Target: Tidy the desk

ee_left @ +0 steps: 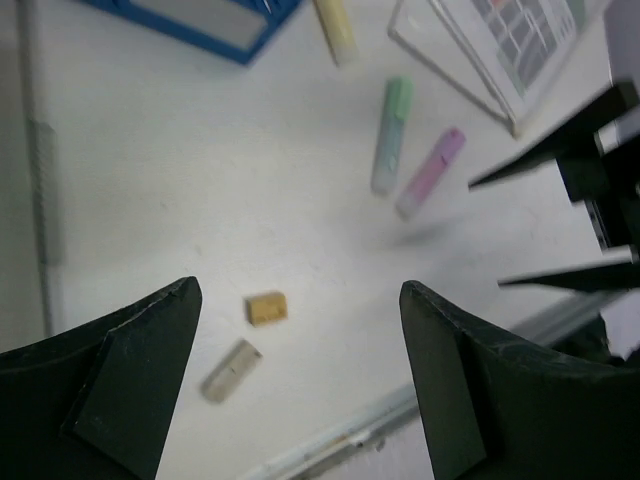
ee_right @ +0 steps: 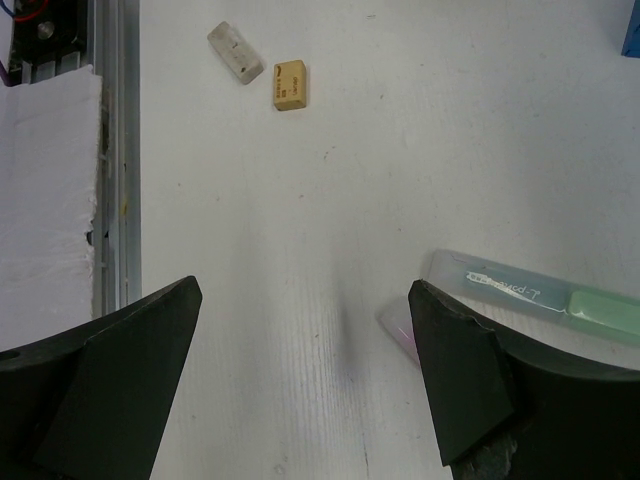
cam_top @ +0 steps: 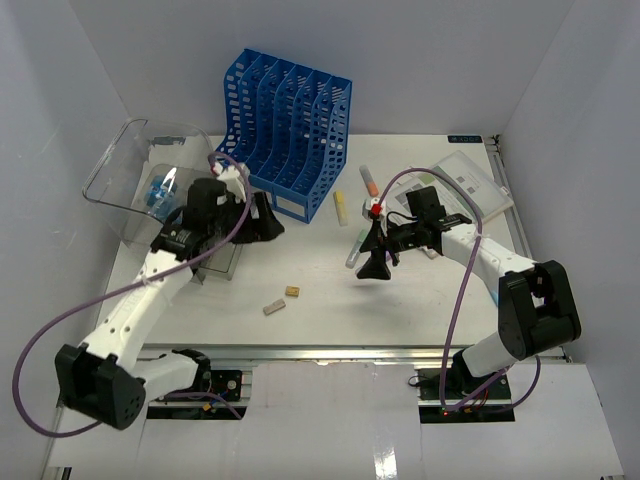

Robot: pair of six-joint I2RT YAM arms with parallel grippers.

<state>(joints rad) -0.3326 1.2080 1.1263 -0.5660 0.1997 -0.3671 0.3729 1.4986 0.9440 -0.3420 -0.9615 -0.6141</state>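
The left hand [ee_left: 298,290] hangs over the worktop [cam_top: 330,300] with its fingers spread wide and nothing between them. In its wrist view a tan eraser [ee_left: 266,307] lies just below the gap, and a grey eraser [ee_left: 231,369] lies near it at 7 o'clock, the two apart. Farther out at 1 o'clock a green highlighter [ee_left: 390,135] and a pink highlighter [ee_left: 430,172] lie side by side, and a yellow highlighter [ee_left: 335,28] lies at 12 o'clock.

The right hand [ee_right: 302,288] is also spread wide and empty, hovering just beside the green and pink highlighters, which lie at its 4 o'clock in its own view.

The worktop is a large, flat, white rectangle filling the middle of the top view. A metal rail [cam_top: 330,352] runs along its near edge, and white walls stand around it. A blue file rack [cam_top: 285,125] stands upright at its 12 o'clock edge. A clear bin [cam_top: 140,170] sits at 10 o'clock with something blue inside. A flat white plastic case lies at 2 o'clock.
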